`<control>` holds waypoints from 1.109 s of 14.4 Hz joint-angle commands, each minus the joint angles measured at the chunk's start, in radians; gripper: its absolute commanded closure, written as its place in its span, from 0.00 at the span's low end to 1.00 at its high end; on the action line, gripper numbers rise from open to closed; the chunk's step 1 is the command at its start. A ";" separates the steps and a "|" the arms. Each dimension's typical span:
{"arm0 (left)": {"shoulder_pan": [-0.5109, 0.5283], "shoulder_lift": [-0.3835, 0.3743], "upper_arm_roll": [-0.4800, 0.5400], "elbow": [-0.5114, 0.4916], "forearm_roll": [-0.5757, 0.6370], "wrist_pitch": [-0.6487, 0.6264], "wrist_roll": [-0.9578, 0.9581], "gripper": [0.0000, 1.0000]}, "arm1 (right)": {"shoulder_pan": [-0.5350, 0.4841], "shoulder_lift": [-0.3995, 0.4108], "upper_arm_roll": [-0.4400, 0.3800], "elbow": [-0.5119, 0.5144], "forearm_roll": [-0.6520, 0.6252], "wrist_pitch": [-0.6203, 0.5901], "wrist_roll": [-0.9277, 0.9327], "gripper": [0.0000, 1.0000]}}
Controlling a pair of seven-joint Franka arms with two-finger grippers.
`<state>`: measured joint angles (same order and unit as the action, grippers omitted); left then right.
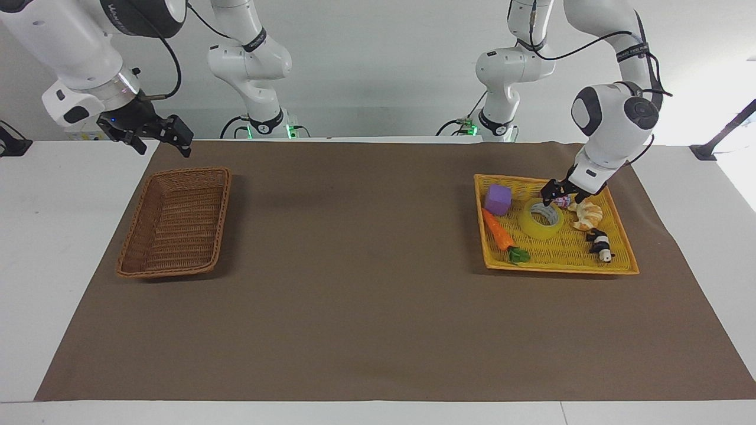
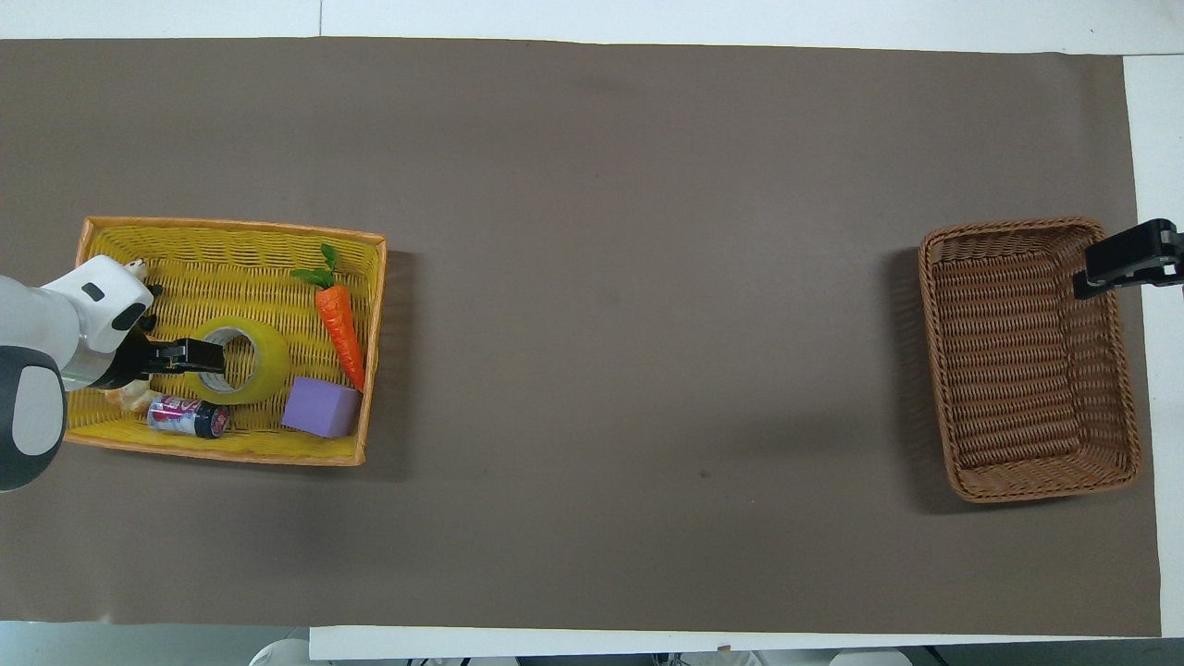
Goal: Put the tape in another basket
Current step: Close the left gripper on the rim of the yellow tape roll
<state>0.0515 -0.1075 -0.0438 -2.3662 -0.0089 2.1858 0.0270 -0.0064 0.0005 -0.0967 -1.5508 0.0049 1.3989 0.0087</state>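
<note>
On the desk (image 1: 378, 330) covered with a brown mat, there are two containers, well apart from each other. At the left arm's end lies a shallow bright yellow woven tray (image 1: 620, 260) (image 2: 231, 236). Inside it I see the wide roll of translucent yellow packing tape (image 1: 540, 219) (image 2: 242, 361) with a pale inner ring, lying flat near the middle of the tray. Beside the tape are a purple foam cube (image 1: 498, 199) (image 2: 321, 408), an orange toy carrot (image 1: 499, 234) (image 2: 339, 324) with green leaves, a small drink can (image 2: 188, 417) lying on its side, a toy croissant (image 1: 587, 214) and a small black and white panda figure (image 1: 600, 244).

The left gripper (image 1: 560, 196) (image 2: 190, 354) is low over the tray, just above the edge of the tape that is nearer to the robots and close to the can. Its fingers are spread apart and hold nothing; I cannot tell if they touch the roll.

At the right arm's end stands the deep rectangular basket of brown woven wicker (image 1: 175, 221) (image 2: 1029, 359), with nothing in it. The right gripper (image 1: 155, 137) (image 2: 1127, 264) waits high in the air over the basket. It is also released, with nothing between its fingers.
</note>
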 commanded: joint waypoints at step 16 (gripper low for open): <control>0.004 0.109 -0.002 -0.042 -0.006 0.157 0.001 0.56 | -0.007 -0.007 0.005 -0.009 -0.003 -0.008 -0.023 0.01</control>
<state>0.0532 0.0123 -0.0490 -2.3835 -0.0089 2.3150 0.0269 -0.0064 0.0005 -0.0967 -1.5509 0.0049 1.3989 0.0087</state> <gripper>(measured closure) 0.396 0.004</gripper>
